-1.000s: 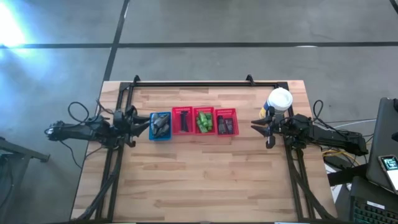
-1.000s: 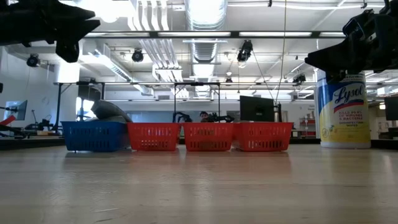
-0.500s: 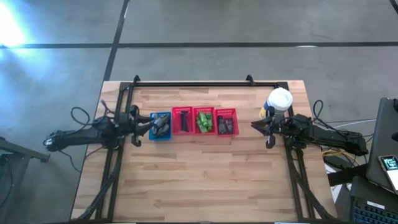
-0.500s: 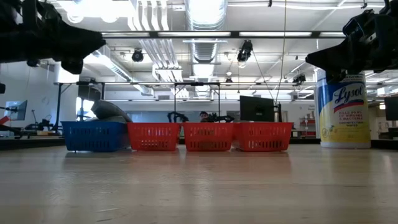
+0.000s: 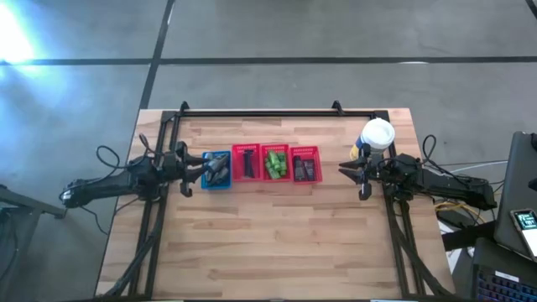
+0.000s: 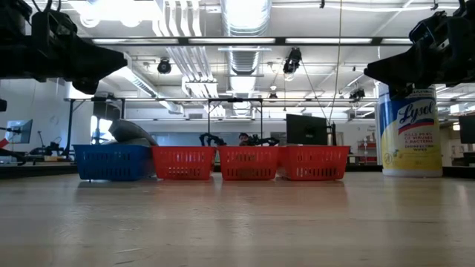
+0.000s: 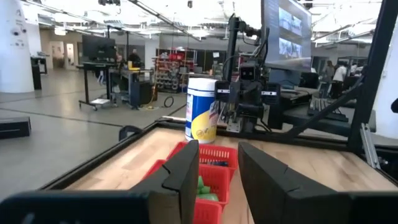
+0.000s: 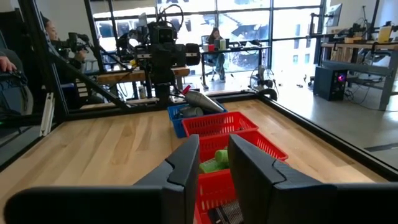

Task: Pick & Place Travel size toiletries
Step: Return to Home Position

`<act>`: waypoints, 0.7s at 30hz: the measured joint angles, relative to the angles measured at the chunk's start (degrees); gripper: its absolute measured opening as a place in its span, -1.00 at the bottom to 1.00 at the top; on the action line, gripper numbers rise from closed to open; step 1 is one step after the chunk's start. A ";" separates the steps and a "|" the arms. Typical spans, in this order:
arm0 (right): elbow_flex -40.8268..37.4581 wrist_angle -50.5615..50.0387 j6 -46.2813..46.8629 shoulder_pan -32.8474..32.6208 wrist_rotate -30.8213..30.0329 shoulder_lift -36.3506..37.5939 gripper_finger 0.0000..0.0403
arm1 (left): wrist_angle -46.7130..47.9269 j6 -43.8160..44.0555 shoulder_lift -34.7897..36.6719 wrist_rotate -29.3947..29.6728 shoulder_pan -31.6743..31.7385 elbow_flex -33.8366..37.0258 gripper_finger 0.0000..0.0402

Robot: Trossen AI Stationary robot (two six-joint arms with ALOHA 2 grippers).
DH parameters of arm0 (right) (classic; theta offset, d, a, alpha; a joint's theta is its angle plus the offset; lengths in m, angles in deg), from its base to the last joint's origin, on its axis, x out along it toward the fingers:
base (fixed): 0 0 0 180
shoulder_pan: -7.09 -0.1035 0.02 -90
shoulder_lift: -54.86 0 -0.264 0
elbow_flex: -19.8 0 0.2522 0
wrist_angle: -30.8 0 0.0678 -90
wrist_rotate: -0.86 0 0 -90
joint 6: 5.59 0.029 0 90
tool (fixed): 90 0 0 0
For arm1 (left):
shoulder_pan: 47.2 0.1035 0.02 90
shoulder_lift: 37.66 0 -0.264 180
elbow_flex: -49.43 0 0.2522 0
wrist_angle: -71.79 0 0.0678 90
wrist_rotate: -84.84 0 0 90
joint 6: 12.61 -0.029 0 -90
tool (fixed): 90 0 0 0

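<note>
Four small baskets stand in a row at the table's middle. The blue basket (image 5: 216,170) holds grey-silver oval bottles (image 8: 202,99), one sticking up over its rim (image 6: 132,133). The red baskets hold thin black sticks (image 5: 246,164), bright green bottles (image 5: 274,164) and dark flat packets (image 5: 304,168). My left gripper (image 5: 200,168) hovers open and empty just left of the blue basket, above its rim height (image 6: 122,59). My right gripper (image 5: 342,170) hovers open and empty to the right of the row, pointing at it (image 8: 213,142).
A big white tub with a yellow label (image 5: 377,134) stands at the far right, close beside my right arm (image 6: 410,130). A black frame rail (image 5: 260,113) runs along the table's far edge. The near half of the wooden table (image 5: 268,243) is bare wood.
My left gripper has gone a little toward the table's right, toward the blue basket, and has come down somewhat. Its arm has swung at the elbow. The baskets and their contents have not moved.
</note>
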 joint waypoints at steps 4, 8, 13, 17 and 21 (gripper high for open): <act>0.00 0.00 0.00 0.02 0.00 0.00 -0.53 | -0.02 0.08 0.00 0.00 0.00 0.00 -0.42; 0.00 0.00 0.00 0.00 0.00 0.00 -0.47 | -0.03 0.19 -0.02 0.02 0.00 0.02 -0.42; 0.00 0.00 0.00 0.00 0.00 0.00 -0.41 | -0.04 0.18 -0.17 0.04 0.00 0.02 -0.42; 0.00 0.00 0.00 0.01 0.00 0.00 -0.35 | -0.04 0.19 -0.17 0.07 0.00 0.04 -0.42; 0.00 0.00 -0.01 0.02 0.00 0.00 -0.30 | -0.04 0.19 -0.17 0.09 0.00 0.04 -0.42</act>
